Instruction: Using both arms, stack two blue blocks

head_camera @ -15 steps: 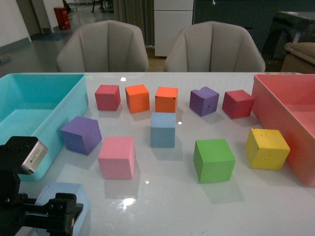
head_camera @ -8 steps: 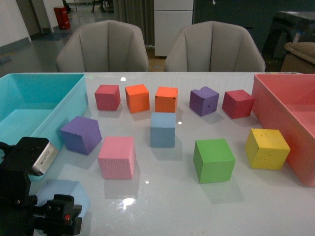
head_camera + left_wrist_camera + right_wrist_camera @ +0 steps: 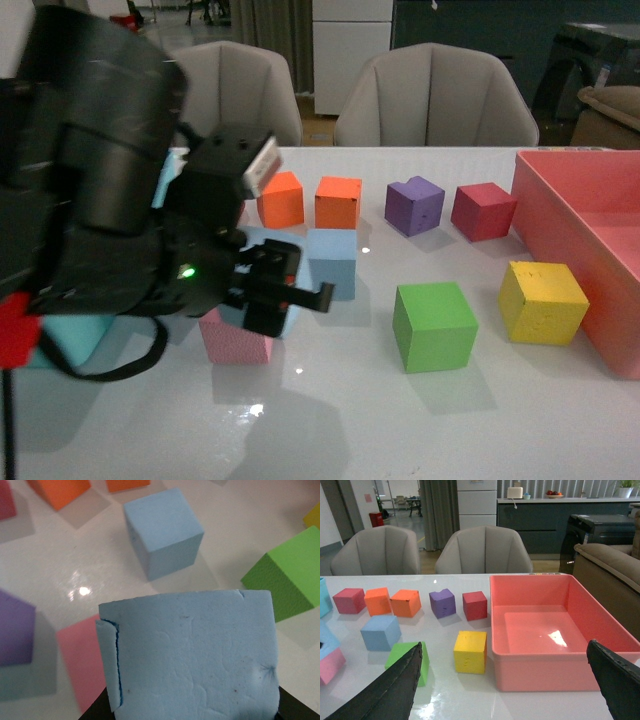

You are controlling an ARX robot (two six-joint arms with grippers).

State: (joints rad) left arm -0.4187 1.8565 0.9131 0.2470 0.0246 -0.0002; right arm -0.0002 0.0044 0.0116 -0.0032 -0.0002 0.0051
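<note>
My left gripper (image 3: 270,295) is shut on one pale blue block (image 3: 195,655) and holds it above the table. This block fills the lower middle of the left wrist view. It hangs over the pink cube (image 3: 235,345), just left of and nearer than the second blue block (image 3: 333,262). The second block stands on the table mid-row and also shows in the left wrist view (image 3: 162,535) and the right wrist view (image 3: 380,631). My right gripper (image 3: 505,680) is open and empty, raised over the near right side. It is out of the front view.
A green cube (image 3: 434,325) and a yellow cube (image 3: 543,300) stand to the right. Orange (image 3: 338,201), purple (image 3: 414,204) and red (image 3: 483,210) cubes line the back. A pink bin (image 3: 590,230) is at far right. The left arm hides most of the turquoise bin (image 3: 62,342).
My left arm has risen from the near left corner and swung right and forward with the blue block. It now covers the left of the table.
</note>
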